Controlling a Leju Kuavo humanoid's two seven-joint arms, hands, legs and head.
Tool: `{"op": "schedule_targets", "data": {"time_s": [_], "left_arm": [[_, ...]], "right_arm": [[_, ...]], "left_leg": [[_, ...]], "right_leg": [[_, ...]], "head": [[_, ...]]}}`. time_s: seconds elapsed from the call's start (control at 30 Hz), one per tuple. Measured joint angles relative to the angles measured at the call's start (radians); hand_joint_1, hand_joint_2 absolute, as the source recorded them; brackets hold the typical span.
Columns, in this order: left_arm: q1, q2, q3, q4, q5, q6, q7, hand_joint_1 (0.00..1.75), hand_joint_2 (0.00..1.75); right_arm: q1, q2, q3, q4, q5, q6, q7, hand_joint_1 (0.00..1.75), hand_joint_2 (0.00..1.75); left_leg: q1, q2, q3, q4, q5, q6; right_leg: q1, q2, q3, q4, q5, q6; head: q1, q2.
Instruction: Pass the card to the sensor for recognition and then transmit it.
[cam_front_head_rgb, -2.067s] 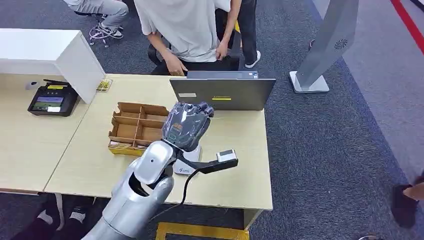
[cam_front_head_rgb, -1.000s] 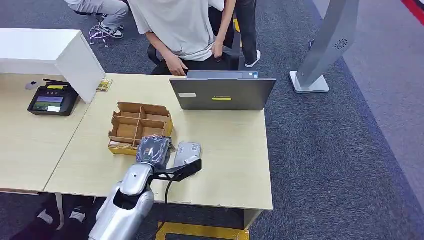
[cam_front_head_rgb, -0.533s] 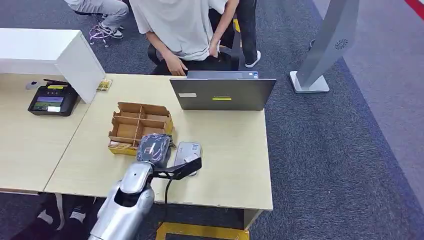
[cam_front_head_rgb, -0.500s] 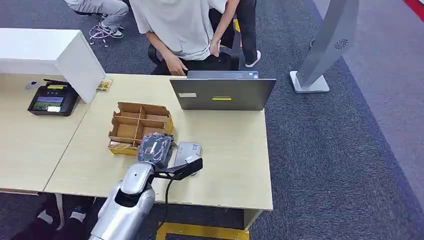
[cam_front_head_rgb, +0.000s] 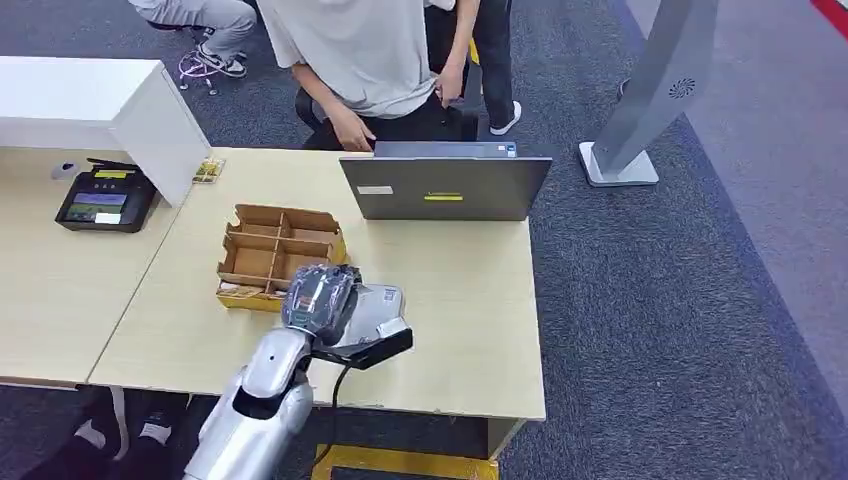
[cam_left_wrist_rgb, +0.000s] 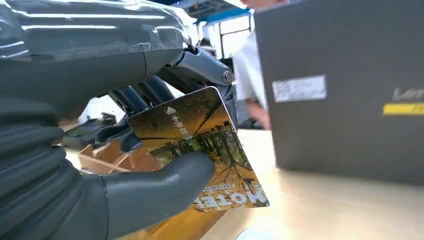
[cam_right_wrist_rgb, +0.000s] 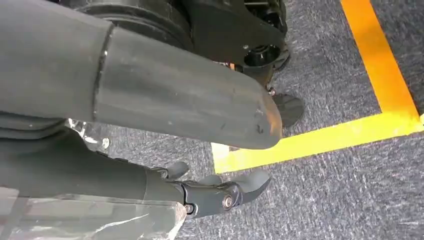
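My left hand (cam_front_head_rgb: 318, 297) hovers low over the table, partly covering the small grey sensor (cam_front_head_rgb: 384, 299) that lies flat beside the cardboard box. In the left wrist view the left hand (cam_left_wrist_rgb: 75, 150) pinches a card (cam_left_wrist_rgb: 200, 145) between the thumb and the darker fingers. The card shows a yellow autumn-tree picture and a white arrow, and it tilts over the tabletop. My right hand (cam_right_wrist_rgb: 165, 95) hangs beside the body above the carpet, its fingers loosely bent and holding nothing.
A divided cardboard box (cam_front_head_rgb: 272, 252) sits just left of the sensor. A grey laptop (cam_front_head_rgb: 445, 187) stands open at the table's far edge, with a person (cam_front_head_rgb: 370, 50) seated behind it. A black payment terminal (cam_front_head_rgb: 98, 205) and a white cabinet (cam_front_head_rgb: 90, 100) are far left.
The left hand came down from close to the camera to the table beside the box. It has since edged right and forward over the sensor. The person's arm shifted slightly.
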Motion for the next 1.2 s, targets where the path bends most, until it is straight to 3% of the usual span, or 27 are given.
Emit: {"op": "schedule_targets", "data": {"time_s": [0.63, 1.2], "left_arm": [[0.026, 0.004, -0.003, -0.024, 0.004, 0.020, -0.069, 1.75, 1.75], [0.027, 0.004, -0.004, -0.008, 0.002, 0.020, -0.069, 1.75, 1.75]], "right_arm": [[0.000, 0.002, 0.002, 0.001, 0.025, 0.011, -0.004, 0.00, 0.00], [0.000, 0.003, 0.002, 0.002, 0.027, 0.013, -0.004, 0.00, 0.00]], "left_leg": [[0.000, 0.000, 0.000, 0.000, 0.000, 0.000], [0.000, 0.000, 0.000, 0.000, 0.000, 0.000]], "right_leg": [[0.000, 0.000, 0.000, 0.000, 0.000, 0.000], [0.000, 0.000, 0.000, 0.000, 0.000, 0.000]], "head": [[0.000, 0.000], [0.000, 0.000]]}}
